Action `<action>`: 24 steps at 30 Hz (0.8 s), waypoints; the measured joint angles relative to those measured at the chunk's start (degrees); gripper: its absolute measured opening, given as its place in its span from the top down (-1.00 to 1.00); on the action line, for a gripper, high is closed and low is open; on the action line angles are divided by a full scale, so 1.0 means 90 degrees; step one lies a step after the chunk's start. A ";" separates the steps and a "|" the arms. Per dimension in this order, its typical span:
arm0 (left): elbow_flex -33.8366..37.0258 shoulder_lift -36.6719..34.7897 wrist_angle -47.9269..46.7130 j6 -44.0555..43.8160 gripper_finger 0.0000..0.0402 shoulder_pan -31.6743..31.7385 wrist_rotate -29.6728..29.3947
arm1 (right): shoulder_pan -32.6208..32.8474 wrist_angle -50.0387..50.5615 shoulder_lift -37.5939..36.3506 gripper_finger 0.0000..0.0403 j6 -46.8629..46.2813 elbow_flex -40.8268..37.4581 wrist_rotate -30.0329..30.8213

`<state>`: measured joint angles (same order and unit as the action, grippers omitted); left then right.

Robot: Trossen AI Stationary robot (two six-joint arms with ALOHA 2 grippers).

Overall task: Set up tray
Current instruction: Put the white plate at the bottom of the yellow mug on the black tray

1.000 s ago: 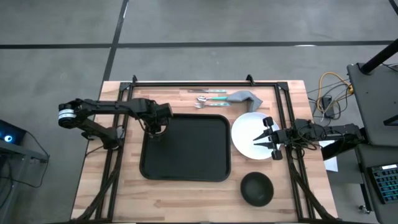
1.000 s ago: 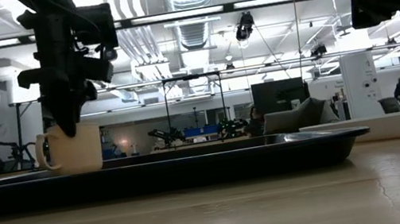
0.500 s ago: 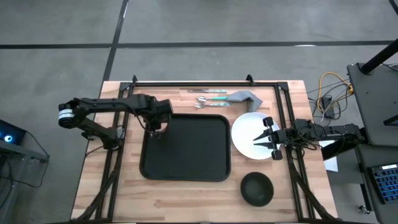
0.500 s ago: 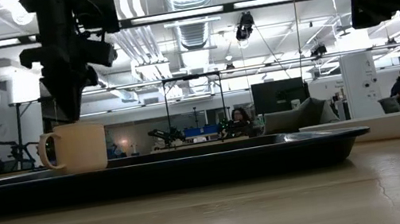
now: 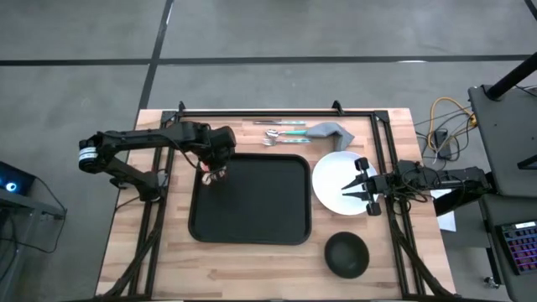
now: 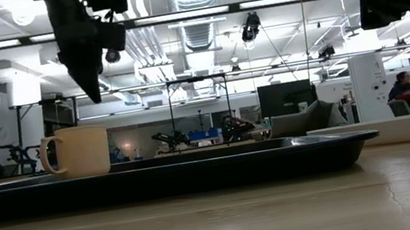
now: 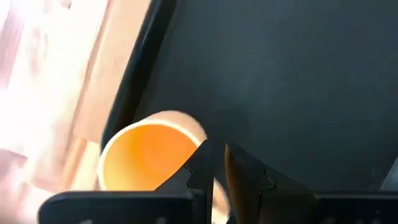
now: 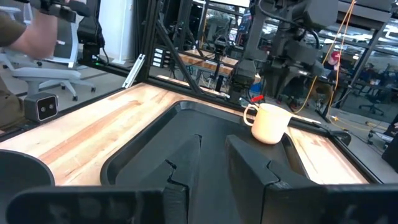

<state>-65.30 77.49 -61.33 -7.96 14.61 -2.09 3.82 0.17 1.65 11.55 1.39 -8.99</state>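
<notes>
Left gripper point(image 6: 93, 87) hung above the mug point(image 6: 75, 152), fingers nearly together, nothing held. Mug stood in the tray point(image 5: 252, 220)'s far-left corner. Probably next: the plate point(image 5: 336, 172), beside the narrowly parted, empty right gripper point(image 5: 362, 186).

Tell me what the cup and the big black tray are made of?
The cup looks like ceramic: thick cream walls, a chunky handle, a smooth dull surface. The tray looks like matte black plastic, with rounded corners and a low molded rim, though it could be coated metal.
</notes>
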 joint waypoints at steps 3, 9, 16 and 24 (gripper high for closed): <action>0.0324 0.0000 0.0003 -0.0036 0.89 -0.0111 0.0006 | 0.0000 0.0002 0.0000 0.66 0.0001 0.0001 0.0000; 0.1388 -0.0285 0.1921 0.0555 0.89 -0.0622 0.0501 | 0.0000 -0.0003 0.0000 0.66 0.0001 0.0000 0.0000; 0.2124 -0.1158 0.3119 0.0762 0.89 -0.1011 0.1749 | 0.0000 -0.0003 0.0000 0.66 0.0001 0.0000 0.0000; 0.3770 -0.2936 0.5542 0.1101 0.89 -0.1089 0.1775 | 0.0000 0.0000 0.0000 0.66 0.0000 0.0001 0.0000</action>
<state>-31.36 51.07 -11.46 1.95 4.81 13.89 3.81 0.16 1.65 11.55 1.39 -8.99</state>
